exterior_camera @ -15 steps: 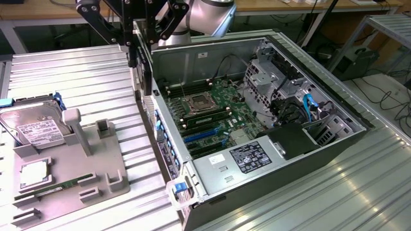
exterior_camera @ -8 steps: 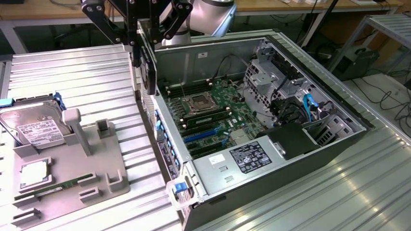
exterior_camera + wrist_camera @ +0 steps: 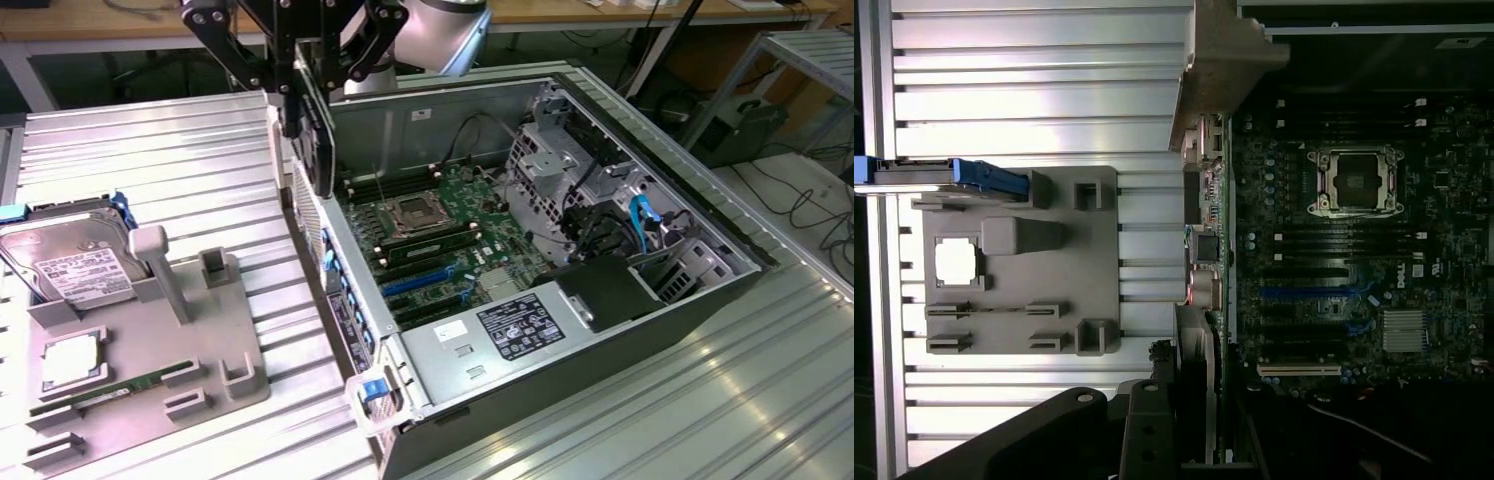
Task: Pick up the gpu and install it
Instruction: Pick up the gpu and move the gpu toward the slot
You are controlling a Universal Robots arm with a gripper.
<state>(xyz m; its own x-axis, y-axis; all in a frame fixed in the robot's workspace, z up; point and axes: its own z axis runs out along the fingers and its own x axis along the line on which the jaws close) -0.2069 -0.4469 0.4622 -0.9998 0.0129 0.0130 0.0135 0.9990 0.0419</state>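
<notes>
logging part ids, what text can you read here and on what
No part id reads clearly.
Hard drive, white label: print too small.
Power supply, black label: too blurred.
Motherboard, white marks: "DELL", the rest too small.
Graphics card in the gripper: edge-on, no text seen.

Open computer case [image 3: 400, 125] on metal table [image 3: 174, 150]; hard drive [image 3: 74, 265], CPU [image 3: 74, 362] on grey fixture [image 3: 200, 340].

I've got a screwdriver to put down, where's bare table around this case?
Bare table behind the fixture, on the exterior view's left of the case; more on that view's right. Crowded: fixture slots, case interior, and the case's far rim, where the fingers hold the gpu.
</notes>
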